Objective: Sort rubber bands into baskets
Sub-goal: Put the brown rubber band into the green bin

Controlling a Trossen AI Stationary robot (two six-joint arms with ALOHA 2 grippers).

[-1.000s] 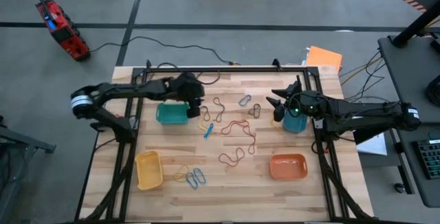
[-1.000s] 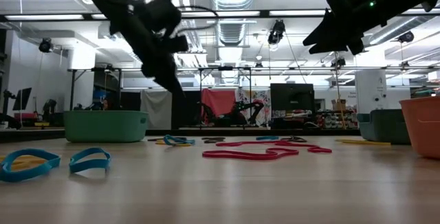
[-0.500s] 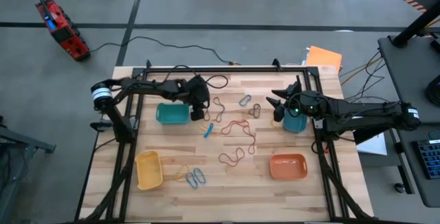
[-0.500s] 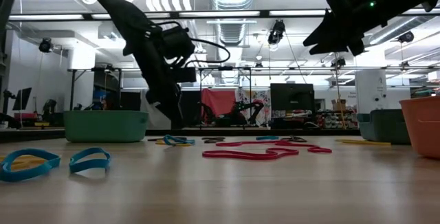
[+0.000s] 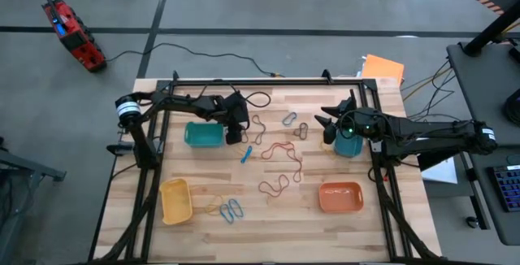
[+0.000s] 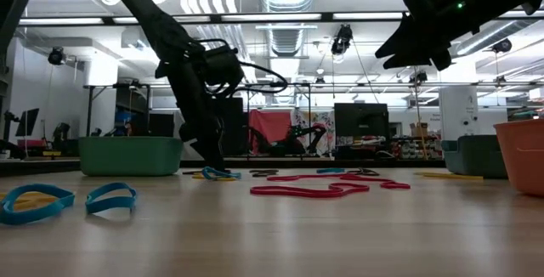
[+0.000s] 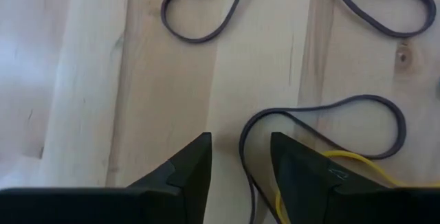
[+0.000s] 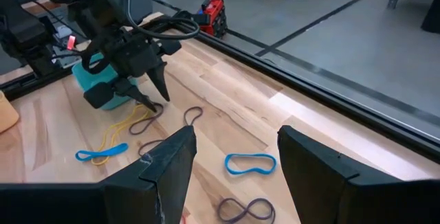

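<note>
Bands [image 5: 280, 153]: we see most loose on the counter [image 5: 390, 224].
Baskets [image 5: 340, 197]: seemingly empty.
Left claw [image 7: 239, 157]: spread, low over a grey band [image 7: 323, 124].
Right claw [image 8: 237, 157]: spread, waiting.

In the left wrist view, the yellow band [image 7: 344, 172] and the grey band [image 7: 323, 138] run under the left tool [image 7: 240, 162]. In the low view, the orange basket [image 6: 523, 154] is cut off; the left tool's tips look perhaps too dark to separate.

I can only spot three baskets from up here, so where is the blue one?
In the high view the blue basket sits at the table's right side, partly hidden under the right gripper, above the orange basket.
</note>
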